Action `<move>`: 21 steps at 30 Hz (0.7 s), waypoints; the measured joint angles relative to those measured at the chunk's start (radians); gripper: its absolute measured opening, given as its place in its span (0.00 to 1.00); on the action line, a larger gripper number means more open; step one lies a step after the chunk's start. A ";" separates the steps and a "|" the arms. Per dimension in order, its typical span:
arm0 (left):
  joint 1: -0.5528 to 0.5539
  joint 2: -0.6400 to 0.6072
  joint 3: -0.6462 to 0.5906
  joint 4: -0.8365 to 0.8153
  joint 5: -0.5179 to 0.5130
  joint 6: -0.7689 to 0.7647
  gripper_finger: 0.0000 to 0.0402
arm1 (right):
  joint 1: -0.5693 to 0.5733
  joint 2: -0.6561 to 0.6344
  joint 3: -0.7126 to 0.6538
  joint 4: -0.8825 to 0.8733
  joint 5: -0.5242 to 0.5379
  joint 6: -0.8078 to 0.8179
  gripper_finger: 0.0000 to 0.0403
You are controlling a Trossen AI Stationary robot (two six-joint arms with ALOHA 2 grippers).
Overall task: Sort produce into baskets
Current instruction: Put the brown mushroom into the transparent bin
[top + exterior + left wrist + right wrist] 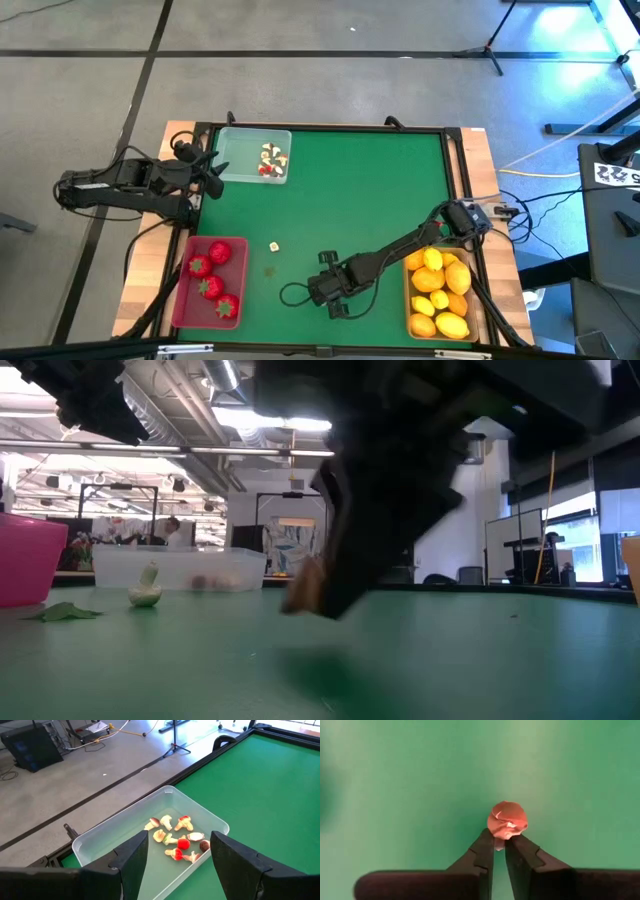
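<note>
Small pink-capped piece [507,821] pinched by its stem at the very tips of the right hand [499,847], low over the green bench [360,190], near edge, middle. Thin tip grip, likely for carrying to the clear basket [232,166] far left. Left hand [177,857] spread, parked above that basket.

This looks like a robotics lab or open workshop hall. The green table [350,190] stands on a grey concrete floor [300,90] with dark tape lines, and tripod stands [495,45] and loose cables [545,185] lie around it. The low view shows bare ceiling pipes [200,450], strip lights, office chairs [470,574] and a person [174,532] at benches (far behind).
</note>
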 joint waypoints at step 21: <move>0.000 0.000 0.000 0.000 0.000 0.000 0.52 | -0.452 -0.004 0.195 0.350 0.062 -0.443 0.10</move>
